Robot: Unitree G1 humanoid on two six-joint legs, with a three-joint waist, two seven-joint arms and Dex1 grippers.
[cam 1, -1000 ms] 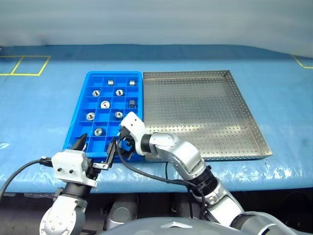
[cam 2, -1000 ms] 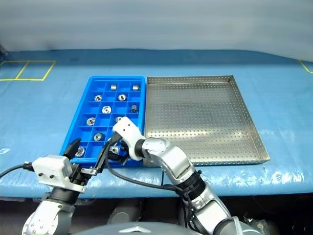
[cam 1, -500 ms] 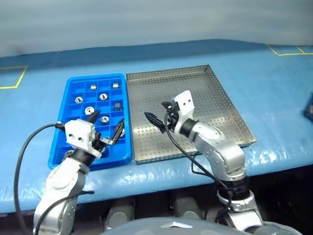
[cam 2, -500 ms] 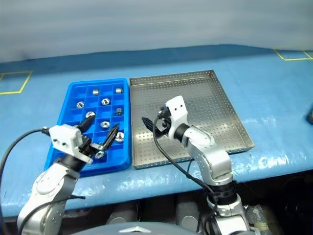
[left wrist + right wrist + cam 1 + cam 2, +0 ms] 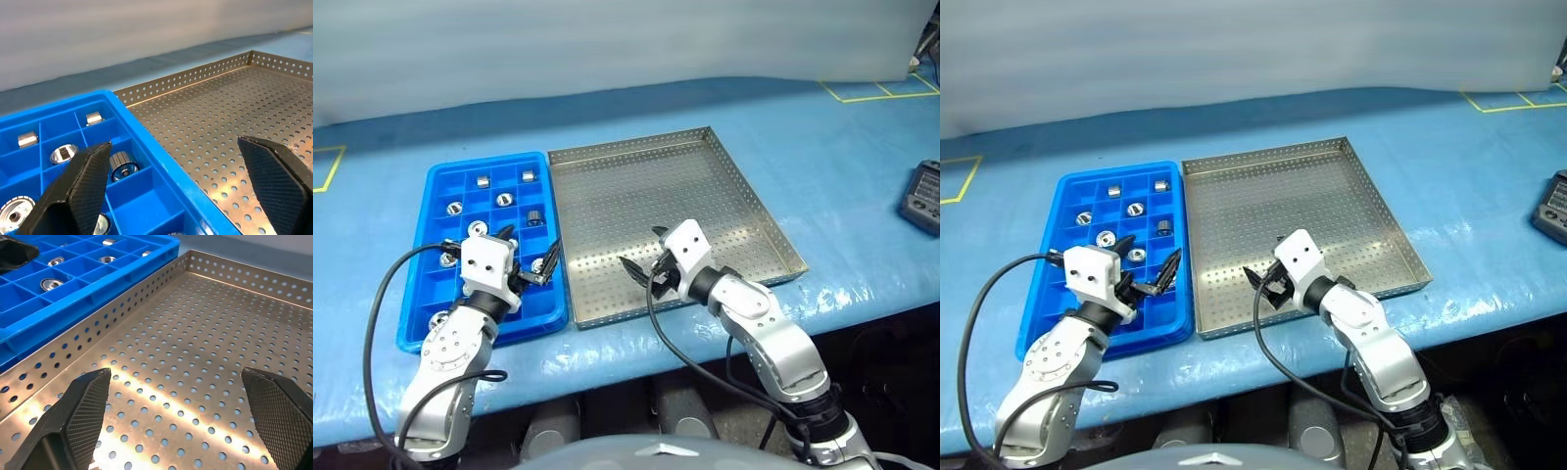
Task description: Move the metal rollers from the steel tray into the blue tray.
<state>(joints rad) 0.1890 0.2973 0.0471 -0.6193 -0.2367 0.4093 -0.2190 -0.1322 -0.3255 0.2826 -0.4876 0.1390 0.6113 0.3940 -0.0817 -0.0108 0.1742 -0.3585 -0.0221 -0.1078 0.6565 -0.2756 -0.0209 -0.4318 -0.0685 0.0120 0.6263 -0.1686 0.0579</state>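
Several small silver metal rollers (image 5: pixel 534 216) sit in separate compartments of the blue tray (image 5: pixel 421 333), which lies on a blue-covered desk (image 5: pixel 822 147). Touching its right side is the steel tray (image 5: pixel 744 196), its perforated floor bare. The left tool (image 5: pixel 529 257) hovers over the blue tray's near right part, fingers spread wide, holding nothing. The right tool (image 5: pixel 644 257) hangs over the steel tray's near edge, fingers equally wide apart and empty. A dark handheld device (image 5: pixel 922 196) lies at the desk's far right.
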